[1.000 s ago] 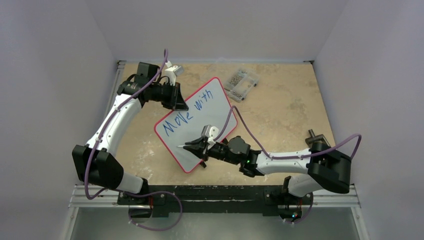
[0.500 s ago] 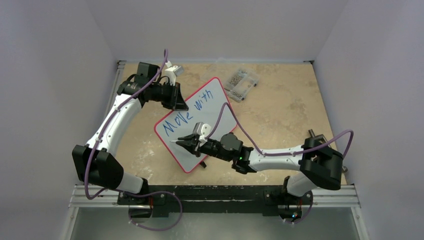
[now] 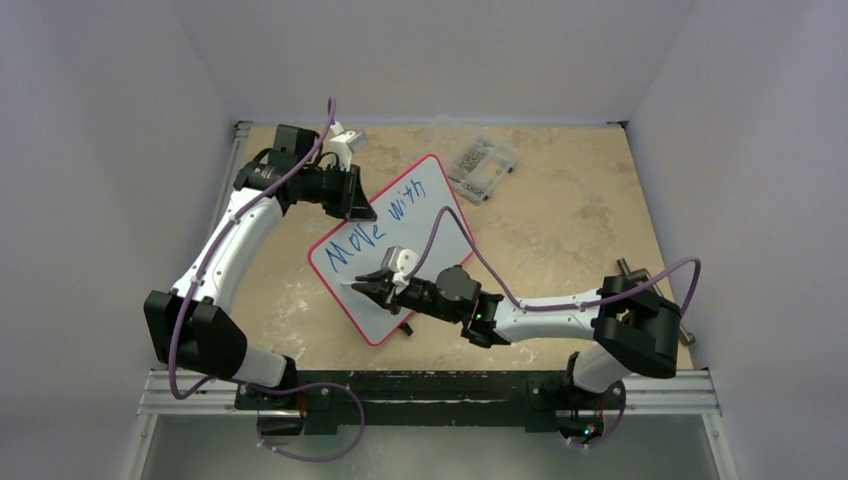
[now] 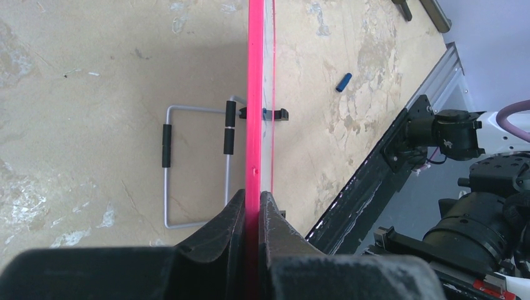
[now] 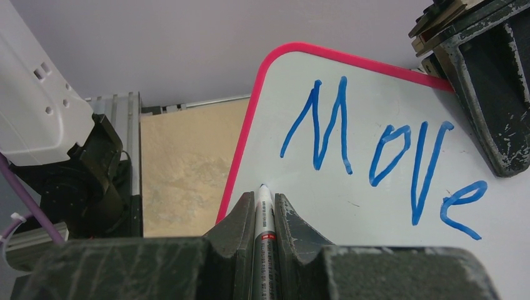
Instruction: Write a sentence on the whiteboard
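Observation:
The whiteboard (image 3: 425,215), white with a thin red rim, stands tilted on the table. Blue letters on it read "Move with" (image 3: 378,225); the right wrist view shows "Move" (image 5: 381,147). My left gripper (image 3: 352,203) is shut on the board's upper left rim (image 4: 255,125), seen edge-on in the left wrist view. My right gripper (image 3: 368,287) is shut on a marker (image 5: 264,215). Its blue tip touches the board's white face near the left rim, below the "M".
A clear plastic box of screws (image 3: 484,167) lies behind the board at the back. A blue marker cap (image 4: 343,82) lies on the table. The board's wire stand (image 4: 195,165) rests behind it. Walls close in on three sides.
My right gripper moved slightly left along the board with the marker, near the left rim below "Move". The left arm and the board stayed still.

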Tool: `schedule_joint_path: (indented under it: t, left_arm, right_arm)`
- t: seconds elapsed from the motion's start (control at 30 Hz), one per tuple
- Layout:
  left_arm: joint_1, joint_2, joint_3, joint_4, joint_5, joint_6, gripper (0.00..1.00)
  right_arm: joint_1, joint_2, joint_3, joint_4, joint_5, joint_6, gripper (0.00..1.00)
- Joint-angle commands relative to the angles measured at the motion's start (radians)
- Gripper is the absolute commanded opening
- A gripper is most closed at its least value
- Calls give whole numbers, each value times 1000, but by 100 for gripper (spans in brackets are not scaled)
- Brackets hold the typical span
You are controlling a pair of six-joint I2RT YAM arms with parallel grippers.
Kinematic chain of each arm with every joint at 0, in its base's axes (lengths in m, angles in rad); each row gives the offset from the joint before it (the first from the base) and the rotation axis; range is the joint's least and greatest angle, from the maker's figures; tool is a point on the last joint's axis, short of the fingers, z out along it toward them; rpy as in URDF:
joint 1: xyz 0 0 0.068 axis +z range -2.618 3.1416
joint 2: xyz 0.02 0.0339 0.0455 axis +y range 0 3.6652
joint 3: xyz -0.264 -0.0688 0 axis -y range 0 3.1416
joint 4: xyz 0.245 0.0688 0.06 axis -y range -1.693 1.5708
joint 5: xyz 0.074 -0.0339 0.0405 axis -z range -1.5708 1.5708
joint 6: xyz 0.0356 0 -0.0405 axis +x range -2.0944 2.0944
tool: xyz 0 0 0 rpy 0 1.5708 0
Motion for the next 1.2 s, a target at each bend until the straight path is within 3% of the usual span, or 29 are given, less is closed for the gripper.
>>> schedule_joint_path:
  t: [0.0, 0.6, 0.9, 1.17]
  left_arm:
    - [2, -47, 9, 59, -57, 12, 0]
    - [2, -48, 9, 58, -61, 13, 0]
    - [2, -54, 9, 59, -62, 13, 0]
    - [2, -57, 8, 59, -65, 14, 0]
  right_arm:
    - [8, -10, -2, -8, 15, -26, 0]
    - [25, -84, -133, -94, 14, 30, 0]
    - [32, -134, -45, -151, 14, 1, 0]
    - [32, -86, 75, -155, 48, -37, 0]
